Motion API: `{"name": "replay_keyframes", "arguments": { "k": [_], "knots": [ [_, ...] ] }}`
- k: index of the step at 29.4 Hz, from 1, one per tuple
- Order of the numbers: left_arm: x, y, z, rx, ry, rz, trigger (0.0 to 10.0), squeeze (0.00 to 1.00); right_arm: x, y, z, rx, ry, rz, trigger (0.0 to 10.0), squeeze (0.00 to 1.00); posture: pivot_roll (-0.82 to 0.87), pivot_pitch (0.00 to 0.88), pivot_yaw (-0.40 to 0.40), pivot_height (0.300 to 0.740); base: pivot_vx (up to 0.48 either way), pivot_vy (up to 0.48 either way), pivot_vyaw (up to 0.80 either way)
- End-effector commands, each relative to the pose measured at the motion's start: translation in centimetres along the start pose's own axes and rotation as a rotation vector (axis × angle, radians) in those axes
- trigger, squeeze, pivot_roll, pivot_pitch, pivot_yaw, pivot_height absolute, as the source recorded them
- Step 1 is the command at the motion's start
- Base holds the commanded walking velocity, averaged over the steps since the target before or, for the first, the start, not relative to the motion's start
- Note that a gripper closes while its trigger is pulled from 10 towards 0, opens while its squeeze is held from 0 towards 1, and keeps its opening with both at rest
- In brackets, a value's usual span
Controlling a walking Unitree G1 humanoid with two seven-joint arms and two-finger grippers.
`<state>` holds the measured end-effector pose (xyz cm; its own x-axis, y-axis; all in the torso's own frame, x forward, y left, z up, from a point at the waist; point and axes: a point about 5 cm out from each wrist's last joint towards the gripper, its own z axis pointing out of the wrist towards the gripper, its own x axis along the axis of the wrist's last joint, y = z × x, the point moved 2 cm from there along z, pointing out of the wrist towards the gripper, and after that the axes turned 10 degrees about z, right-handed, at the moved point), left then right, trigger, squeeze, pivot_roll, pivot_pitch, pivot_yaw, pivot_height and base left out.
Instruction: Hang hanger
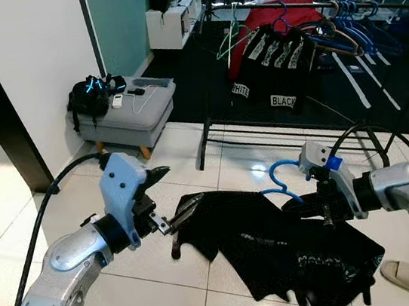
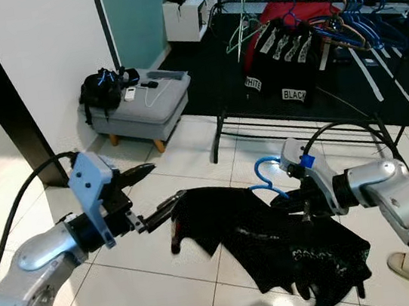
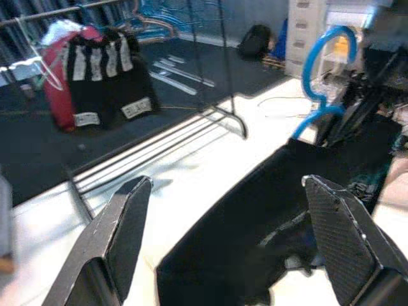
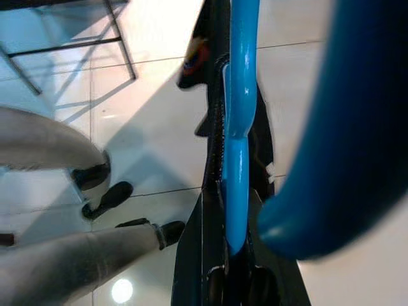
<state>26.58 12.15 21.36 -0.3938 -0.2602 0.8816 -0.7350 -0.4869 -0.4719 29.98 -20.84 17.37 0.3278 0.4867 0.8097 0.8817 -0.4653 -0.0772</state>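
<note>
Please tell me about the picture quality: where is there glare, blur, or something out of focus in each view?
Left eye view: sharp, with a glare spot on the floor tiles near the clothes rack. Left wrist view: soft overall, the gripper fingers blurred, bright floor washed out. Right wrist view: the blue hanger very close, its hook a large unfocused shape, with a light reflection on the tiles.

Readable: "WHITE" on a small white patch (image 1: 240, 89) and "BLACK" on a second white patch (image 1: 283, 100), both at the lower hem of the black striped garment (image 1: 277, 63) hanging from the dark metal clothes rail (image 1: 367, 5). Pale lettering on the black shirt (image 1: 278, 245) held over the floor, too blurred to read.
</note>
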Motion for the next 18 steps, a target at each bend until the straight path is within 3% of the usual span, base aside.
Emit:
{"name": "replay_keyframes", "arguments": {
  "k": [1,2,6,7,9,10,12,13,16,18],
  "knots": [
    [0.7,0.5,0.2,-0.062,0.012,0.038,10.0,0.00,1.0,-0.3,-0.3,0.014,0.000,-0.048,10.0,0.00,-0.03,0.017,-0.054,0.740,0.000,0.000,0.00],
    [1.1,0.9,0.0,-0.177,-0.015,0.112,10.0,0.00,1.6,-0.6,-0.5,0.040,-0.003,-0.075,10.0,0.00,-0.02,0.016,-0.048,0.740,0.000,0.000,0.00],
    [1.1,0.9,0.0,-0.177,-0.015,0.112,10.0,0.00,1.6,-0.6,-0.5,0.040,-0.003,-0.075,10.0,0.00,-0.02,0.016,-0.048,0.740,0.000,0.000,0.00],
    [1.0,1.2,-0.2,-0.282,-0.064,0.200,10.0,0.00,2.2,-1.0,-0.4,0.070,0.002,-0.096,10.0,0.00,-0.02,0.014,-0.045,0.740,0.000,0.000,0.00],
    [1.0,1.2,-0.2,-0.282,-0.064,0.200,10.0,0.00,2.2,-1.0,-0.4,0.070,0.002,-0.096,10.0,0.00,-0.02,0.014,-0.045,0.740,0.000,0.000,0.00],
    [0.4,1.6,0.1,-0.374,-0.129,0.316,10.0,0.00,2.9,-1.8,0.0,0.125,0.024,-0.114,10.0,0.00,-0.02,0.009,-0.037,0.740,0.000,0.000,0.00],
    [0.4,1.6,0.1,-0.374,-0.129,0.316,10.0,0.00,2.9,-1.8,0.0,0.125,0.024,-0.114,10.0,0.00,-0.02,0.009,-0.037,0.740,0.000,0.000,0.00],
    [-0.3,1.7,0.3,-0.424,-0.179,0.404,10.0,0.00,3.4,-2.6,0.1,0.174,0.043,-0.129,10.0,0.00,-0.02,0.009,-0.033,0.740,0.000,0.000,0.00],
    [-0.3,1.7,0.3,-0.424,-0.179,0.404,10.0,0.00,3.4,-2.6,0.1,0.174,0.043,-0.129,10.0,0.00,-0.02,0.009,-0.033,0.740,0.000,0.000,0.00],
    [-1.2,0.8,1.0,-0.391,-0.262,0.484,10.0,0.00,4.6,-4.0,0.0,0.271,0.080,-0.157,10.0,0.00,-0.02,0.006,-0.028,0.740,0.000,0.000,0.00]
  ]
}}
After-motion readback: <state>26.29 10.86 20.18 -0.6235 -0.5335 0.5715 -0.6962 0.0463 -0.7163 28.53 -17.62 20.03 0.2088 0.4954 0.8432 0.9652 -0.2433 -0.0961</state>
